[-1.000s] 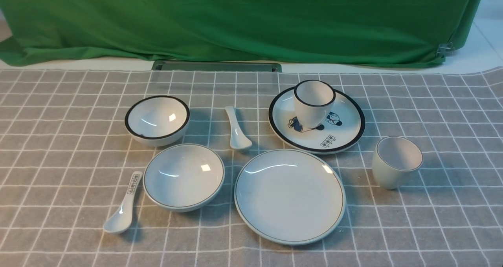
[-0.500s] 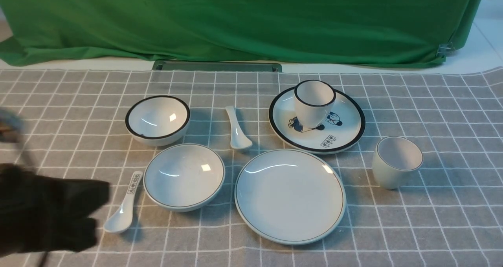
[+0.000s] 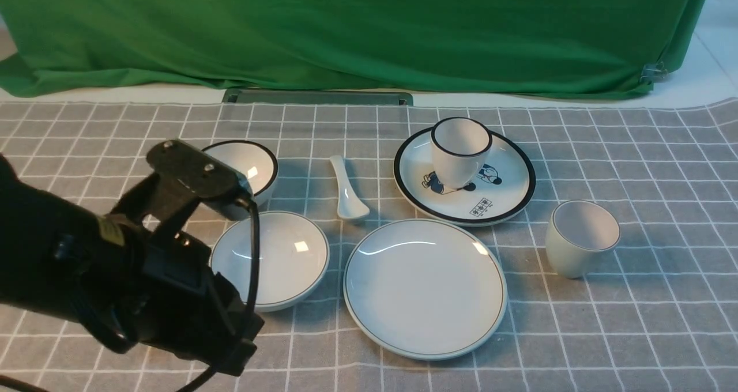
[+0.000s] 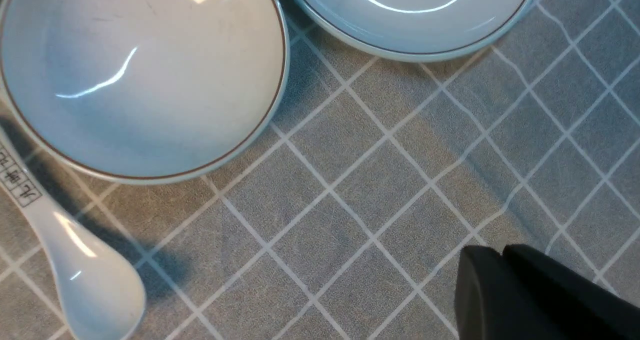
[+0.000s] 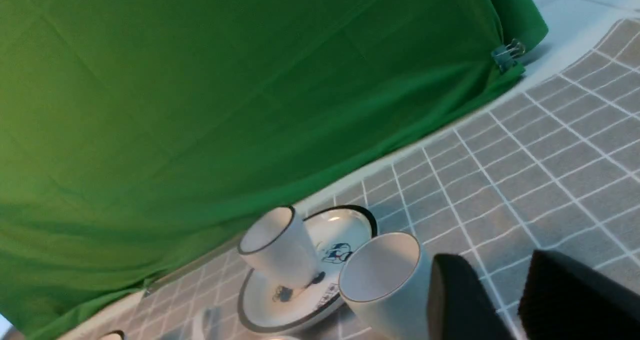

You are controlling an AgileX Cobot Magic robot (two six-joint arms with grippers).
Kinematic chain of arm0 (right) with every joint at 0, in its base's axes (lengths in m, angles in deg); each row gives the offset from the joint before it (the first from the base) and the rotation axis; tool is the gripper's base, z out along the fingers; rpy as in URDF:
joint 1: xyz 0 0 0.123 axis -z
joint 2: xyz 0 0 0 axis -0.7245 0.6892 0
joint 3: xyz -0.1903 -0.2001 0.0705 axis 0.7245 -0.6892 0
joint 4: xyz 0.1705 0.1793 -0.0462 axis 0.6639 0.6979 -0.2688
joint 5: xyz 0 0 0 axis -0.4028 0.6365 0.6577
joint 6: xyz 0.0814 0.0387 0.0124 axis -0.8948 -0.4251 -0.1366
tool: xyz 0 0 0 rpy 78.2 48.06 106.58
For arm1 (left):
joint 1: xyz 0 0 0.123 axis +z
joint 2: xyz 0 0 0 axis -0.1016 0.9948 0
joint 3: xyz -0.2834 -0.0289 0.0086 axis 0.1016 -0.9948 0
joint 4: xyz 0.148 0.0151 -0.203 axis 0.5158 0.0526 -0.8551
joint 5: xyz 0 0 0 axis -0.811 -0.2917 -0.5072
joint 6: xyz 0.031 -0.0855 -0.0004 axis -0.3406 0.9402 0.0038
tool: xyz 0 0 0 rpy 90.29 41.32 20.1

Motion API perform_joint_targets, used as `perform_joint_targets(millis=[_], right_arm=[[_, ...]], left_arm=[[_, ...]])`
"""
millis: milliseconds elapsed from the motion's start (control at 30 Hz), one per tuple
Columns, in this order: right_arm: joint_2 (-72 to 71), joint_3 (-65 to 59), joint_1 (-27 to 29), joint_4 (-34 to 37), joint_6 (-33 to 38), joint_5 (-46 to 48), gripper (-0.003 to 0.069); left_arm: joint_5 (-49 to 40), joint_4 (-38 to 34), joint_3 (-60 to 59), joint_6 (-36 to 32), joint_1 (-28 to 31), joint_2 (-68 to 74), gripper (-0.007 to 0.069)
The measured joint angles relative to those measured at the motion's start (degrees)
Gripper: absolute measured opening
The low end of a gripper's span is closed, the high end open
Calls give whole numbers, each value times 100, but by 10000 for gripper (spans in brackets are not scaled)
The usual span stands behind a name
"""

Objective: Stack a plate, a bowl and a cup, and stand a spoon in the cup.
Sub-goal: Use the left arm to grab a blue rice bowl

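The plain white plate (image 3: pixel 425 288) lies near the front middle of the checked cloth. To its left sits the thin-rimmed bowl (image 3: pixel 282 259), and the cup (image 3: pixel 579 239) stands upright to its right. The plain spoon (image 3: pixel 347 189) lies behind them. My left arm (image 3: pixel 144 265) hangs over the near left, partly covering the bowl's left edge. In the left wrist view my left gripper (image 4: pixel 500 250) is shut and empty above bare cloth, near the bowl (image 4: pixel 140 75) and plate (image 4: pixel 410 15). My right gripper (image 5: pixel 492 260) is open and empty, well away from the cup (image 5: pixel 382 275), not touching it.
A black-rimmed bowl (image 3: pixel 248 164) sits at the back left. A cartoon plate (image 3: pixel 501 193) at the back right carries a black-rimmed cup (image 3: pixel 459 150). A spoon with marks on its handle (image 4: pixel 85 275) lies beside the thin-rimmed bowl. A green cloth (image 3: pixel 346 29) hangs behind the table.
My left arm has swung in from the left edge over the near-left part of the table. It now hides the marked spoon in the front view. The dishes have not moved.
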Motion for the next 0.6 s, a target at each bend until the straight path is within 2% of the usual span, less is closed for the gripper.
perform_joint_targets(millis=[100, 133, 167, 233, 367, 567, 600], right_arm=[[217, 422, -187, 25, 174, 1050, 224], [494, 888, -336, 39, 541, 1692, 213], [595, 1037, -395, 48, 654, 1912, 211], [1282, 1936, -783, 16, 1356, 3216, 204], [2836, 3632, -1445, -358, 2283, 5010, 199], [3724, 4427, -1843, -520, 2765, 5429, 199], [3819, 4498, -1914, -532, 2843, 5415, 199]], left_arm=[[79, -3, 71, -176, 0, 257, 17], [86, 18, 156, -239, 0, 418, 17], [86, 28, 187, -267, 0, 479, 17], [91, 48, 406, -413, 0, 863, 17], [201, 364, 802, -1069, 0, 1686, 54], [282, 794, 1143, -1213, 0, 2290, 204], [330, 838, 1193, -1244, 0, 2419, 265]])
